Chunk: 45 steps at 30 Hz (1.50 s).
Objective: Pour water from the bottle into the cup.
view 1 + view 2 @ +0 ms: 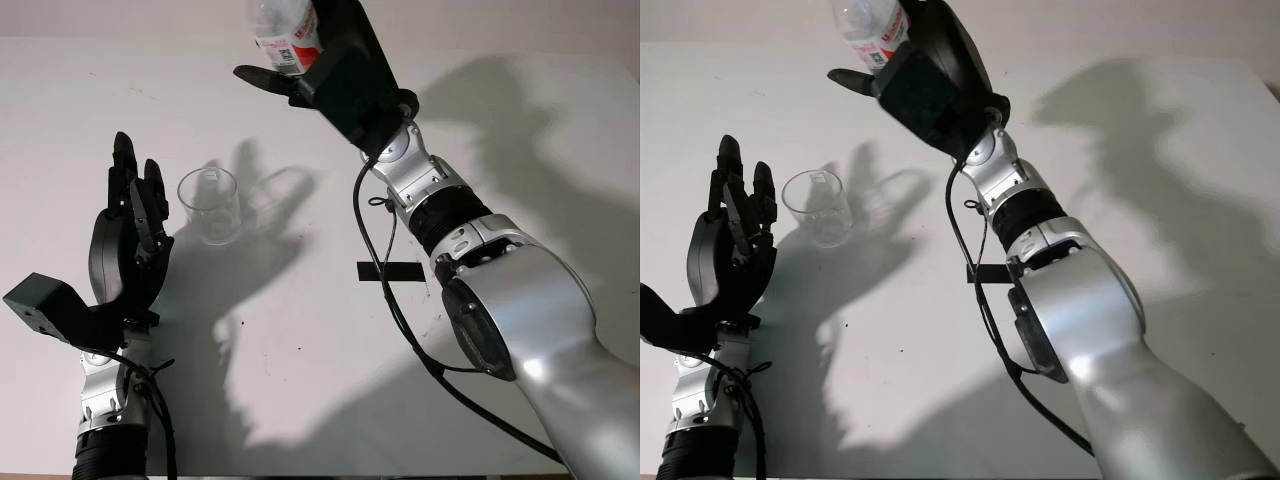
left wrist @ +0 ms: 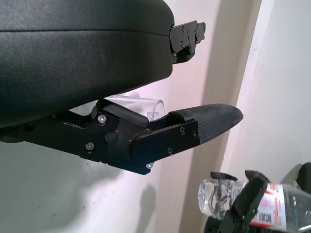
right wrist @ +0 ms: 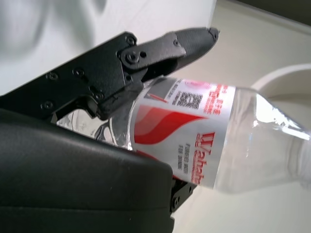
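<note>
White desk (image 1: 300, 380) spread wide under both arms, crossed by heavy shadows. Right hand (image 1: 335, 65) raised at the far side, above and beyond the cup, fingers wrapped firmly round a clear plastic bottle (image 3: 204, 141) with a red and white label; bottle held aloft, off the desk, its upper part cut by the head view's top edge. Left hand (image 1: 130, 235) upright at the near left, just beside the cup, open and holding nothing. Clear, upright cup (image 1: 209, 205) standing on the desk between the two hands, much closer to the left one. Short black strip (image 1: 390, 271) flat on the desk beside the right forearm.
</note>
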Each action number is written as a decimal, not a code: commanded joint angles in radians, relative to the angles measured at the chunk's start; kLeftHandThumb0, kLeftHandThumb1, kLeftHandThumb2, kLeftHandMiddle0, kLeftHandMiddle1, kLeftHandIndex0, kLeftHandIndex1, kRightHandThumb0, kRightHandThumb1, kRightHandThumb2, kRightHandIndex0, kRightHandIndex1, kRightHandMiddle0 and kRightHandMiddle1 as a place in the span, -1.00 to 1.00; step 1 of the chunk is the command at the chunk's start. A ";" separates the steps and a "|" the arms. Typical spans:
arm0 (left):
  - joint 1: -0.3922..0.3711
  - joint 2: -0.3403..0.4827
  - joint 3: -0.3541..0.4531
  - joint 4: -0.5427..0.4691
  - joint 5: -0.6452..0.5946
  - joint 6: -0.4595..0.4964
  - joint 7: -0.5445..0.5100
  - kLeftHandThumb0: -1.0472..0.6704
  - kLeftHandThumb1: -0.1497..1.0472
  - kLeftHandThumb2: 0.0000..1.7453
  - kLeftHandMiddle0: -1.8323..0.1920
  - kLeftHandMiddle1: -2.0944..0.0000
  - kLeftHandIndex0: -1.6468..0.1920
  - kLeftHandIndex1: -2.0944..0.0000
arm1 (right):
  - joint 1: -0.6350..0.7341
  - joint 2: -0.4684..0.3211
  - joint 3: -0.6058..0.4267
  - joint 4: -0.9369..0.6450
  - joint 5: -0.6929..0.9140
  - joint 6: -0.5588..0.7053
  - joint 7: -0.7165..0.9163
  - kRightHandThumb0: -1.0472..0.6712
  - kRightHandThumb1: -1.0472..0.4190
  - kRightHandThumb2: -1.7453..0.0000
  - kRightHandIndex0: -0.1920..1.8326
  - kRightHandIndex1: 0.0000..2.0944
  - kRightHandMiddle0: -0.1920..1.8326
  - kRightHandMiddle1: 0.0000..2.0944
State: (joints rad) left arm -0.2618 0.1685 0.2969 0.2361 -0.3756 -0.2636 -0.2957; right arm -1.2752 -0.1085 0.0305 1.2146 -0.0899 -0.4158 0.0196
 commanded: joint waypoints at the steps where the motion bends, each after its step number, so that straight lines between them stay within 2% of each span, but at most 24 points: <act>1: 0.036 -0.011 0.001 0.018 -0.001 0.001 -0.005 -0.64 1.00 -0.22 1.00 1.00 1.00 1.00 | 0.097 -0.027 -0.070 -0.077 0.097 0.063 0.121 -0.15 -1.00 0.58 0.30 1.00 -0.05 1.00; 3: 0.037 -0.011 0.002 0.024 -0.003 0.000 -0.011 -0.64 1.00 -0.21 1.00 1.00 1.00 1.00 | 0.204 -0.035 -0.104 -0.194 0.178 0.147 0.250 -0.18 -1.00 0.56 0.36 1.00 0.04 1.00; 8: 0.023 -0.010 0.002 0.047 -0.004 -0.006 -0.018 -0.64 1.00 -0.20 1.00 1.00 1.00 1.00 | 0.435 -0.073 -0.095 -0.550 0.233 0.320 0.375 -0.19 -1.00 0.51 0.37 1.00 0.06 1.00; 12: 0.010 -0.013 0.002 0.065 -0.011 -0.010 -0.029 -0.64 1.00 -0.20 1.00 1.00 1.00 1.00 | 0.580 -0.116 -0.098 -0.768 0.245 0.403 0.407 -0.20 -1.00 0.50 0.37 1.00 0.05 1.00; 17: 0.004 -0.012 0.004 0.073 -0.009 -0.013 -0.035 -0.65 1.00 -0.20 1.00 1.00 1.00 1.00 | 0.710 -0.149 -0.117 -0.941 0.264 0.452 0.413 -0.20 -1.00 0.53 0.33 1.00 0.00 1.00; 20: 0.004 -0.009 0.005 0.073 -0.010 -0.012 -0.037 -0.65 1.00 -0.18 1.00 1.00 1.00 1.00 | 0.764 -0.157 -0.118 -0.976 0.275 0.406 0.447 -0.19 -1.00 0.52 0.27 1.00 -0.07 1.00; 24: 0.003 -0.004 0.010 0.075 -0.013 -0.013 -0.043 -0.65 1.00 -0.18 1.00 1.00 1.00 1.00 | 0.826 -0.162 -0.109 -1.007 0.281 0.362 0.491 -0.21 -1.00 0.57 0.20 1.00 -0.04 1.00; 30: 0.011 0.003 0.020 0.065 -0.037 -0.002 -0.069 -0.66 1.00 -0.18 1.00 1.00 1.00 1.00 | 0.896 -0.126 -0.099 -1.072 0.297 0.362 0.473 -0.24 -1.00 0.54 0.26 1.00 0.00 1.00; 38: 0.028 0.013 0.025 0.039 -0.048 0.018 -0.083 -0.66 1.00 -0.18 1.00 1.00 1.00 1.00 | 0.929 -0.084 -0.085 -1.047 0.295 0.382 0.432 -0.23 -1.00 0.49 0.31 1.00 -0.06 1.00; 45: 0.033 0.021 0.032 0.036 -0.048 0.013 -0.092 -0.65 1.00 -0.17 1.00 1.00 1.00 1.00 | 0.924 -0.071 -0.070 -1.009 0.278 0.405 0.393 -0.25 -1.00 0.50 0.39 1.00 -0.02 1.00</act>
State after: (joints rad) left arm -0.2520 0.1861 0.3245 0.2664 -0.4221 -0.2451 -0.3789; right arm -0.3498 -0.1846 -0.0401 0.2061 0.1917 -0.0161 0.4192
